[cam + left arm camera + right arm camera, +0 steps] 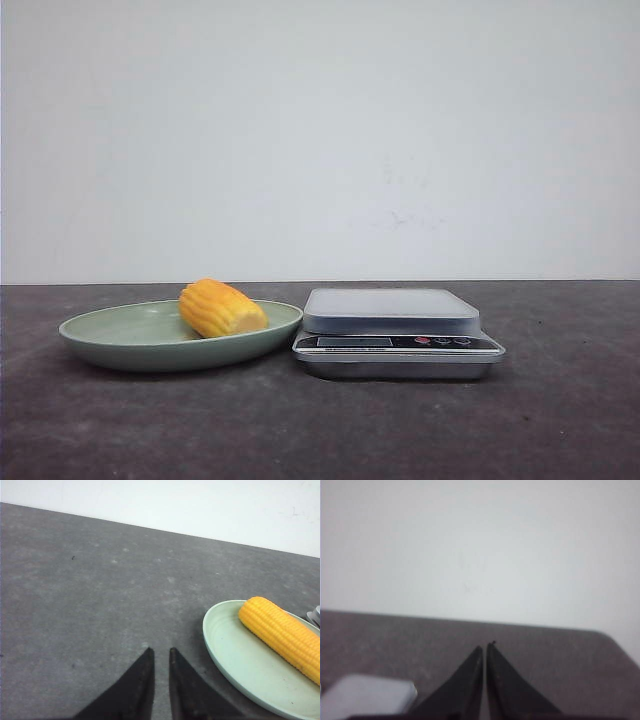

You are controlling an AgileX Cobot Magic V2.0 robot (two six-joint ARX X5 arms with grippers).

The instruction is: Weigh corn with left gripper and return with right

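- count first: one corn (pixel 222 308), one plate (pixel 120 345), one kitchen scale (pixel 395 332), and two grippers, which only show up in their own wrist views, not the front one
- the corn lies on its side in the plate, toward the plate's right half in the front view, with the scale just beside the plate's right rim
- left gripper (pixel 160 652) sits over bare table (pixel 90 590), off to the side of the plate (pixel 235 665), apart from the corn (pixel 280 632) and not touching it or the plate
- its two fingers are nearly together, just a thin slit between the tips, nothing held
- right gripper (pixel 484 647) is the same deal, tips almost meeting, nothing between them; it's near a corner of the scale (pixel 365 696), and the corn isn't in that view at all
- textures: corn is yellow-orange with neat ribbed kernel rows and a rounded end; plate is a shallow pale green oval, smooth and matte
- scale is a silvery slab with a flat grey platform, a dark display strip and small buttons, one of them red
- table is dark grey and speckled, wall behind is plain white; the fingers are black, long and pointy
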